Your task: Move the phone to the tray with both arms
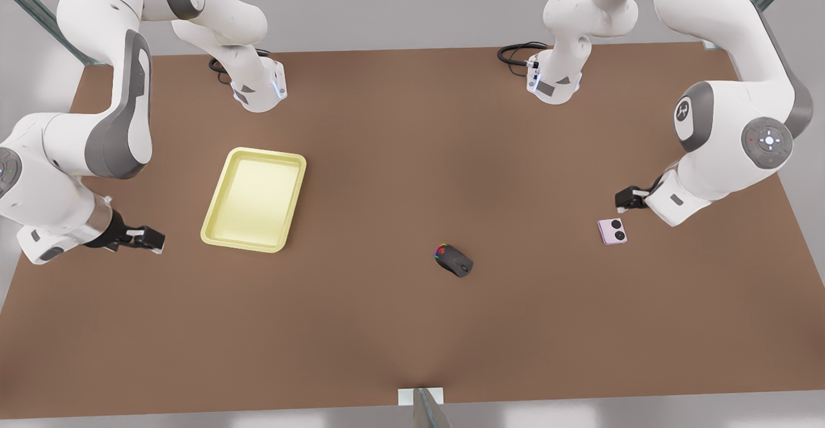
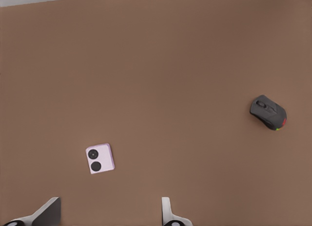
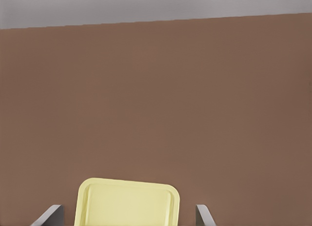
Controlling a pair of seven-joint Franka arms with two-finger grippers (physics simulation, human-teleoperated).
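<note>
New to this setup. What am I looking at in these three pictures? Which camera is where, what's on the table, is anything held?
These are simulator renders of two white jointed robot arms working at a brown table. The front view looks down on the whole scene from a camera off the arms. The other two pictures come from cameras on each arm's wrist.

The left wrist view looks at the pale pink phone and a dark mouse, so the left pincer is the one at the front view's right, just beside the phone. Its fingers stand apart, open.

The right wrist view looks at the yellow tray, so the right pincer is at the front view's left, beside the tray. It is open too.

Nothing is held. The phone, mouse and tray all lie on the table.
</note>
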